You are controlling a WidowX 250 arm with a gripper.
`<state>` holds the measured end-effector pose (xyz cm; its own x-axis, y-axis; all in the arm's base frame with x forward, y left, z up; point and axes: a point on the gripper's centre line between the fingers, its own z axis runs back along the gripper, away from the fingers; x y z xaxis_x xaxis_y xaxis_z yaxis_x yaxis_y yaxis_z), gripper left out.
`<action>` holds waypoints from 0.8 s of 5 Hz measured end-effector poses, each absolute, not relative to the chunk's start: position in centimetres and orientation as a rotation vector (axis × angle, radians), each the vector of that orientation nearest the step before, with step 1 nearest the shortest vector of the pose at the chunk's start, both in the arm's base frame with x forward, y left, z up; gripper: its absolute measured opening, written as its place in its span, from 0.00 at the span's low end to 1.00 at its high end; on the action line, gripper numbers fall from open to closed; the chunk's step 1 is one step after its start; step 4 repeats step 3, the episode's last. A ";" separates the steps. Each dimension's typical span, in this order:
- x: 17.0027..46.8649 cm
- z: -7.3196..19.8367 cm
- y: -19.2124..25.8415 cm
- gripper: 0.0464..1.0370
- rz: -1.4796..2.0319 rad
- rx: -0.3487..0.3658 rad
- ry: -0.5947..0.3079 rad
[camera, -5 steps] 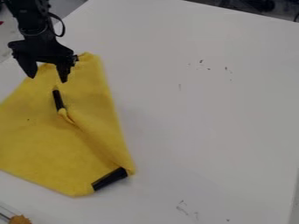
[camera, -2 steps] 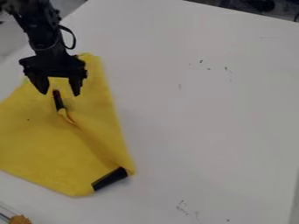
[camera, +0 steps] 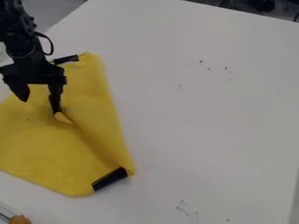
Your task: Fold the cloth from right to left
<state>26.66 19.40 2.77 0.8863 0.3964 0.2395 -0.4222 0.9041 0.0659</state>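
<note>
Over the upper left part of the yellow cloth, the gripper hangs open, its two fingers well apart. The cloth lies at the left of the table with its right side folded over, the fold edge running down to the lower right. One finger stands beside the folded-over tip and covers most of the black strip there; whether it touches the cloth I cannot tell. Another black strip marks the cloth's lower corner, and a third its top edge.
The white table stretches to the right of the cloth, with small dark marks on its surface. An orange-brown object sits at the bottom left corner. Dark items lie beyond the table's far edge at the top right.
The gripper has come down the view over the cloth, first rightward, then back left. The folded tip has shifted slightly, and the top black strip has come into sight.
</note>
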 end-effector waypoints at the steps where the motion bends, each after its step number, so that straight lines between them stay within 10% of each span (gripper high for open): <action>1: 26.7 3.2 20.5 0.96 0.394 0.147 -0.189; 4: 28.8 5.2 20.0 0.96 0.259 0.199 -0.164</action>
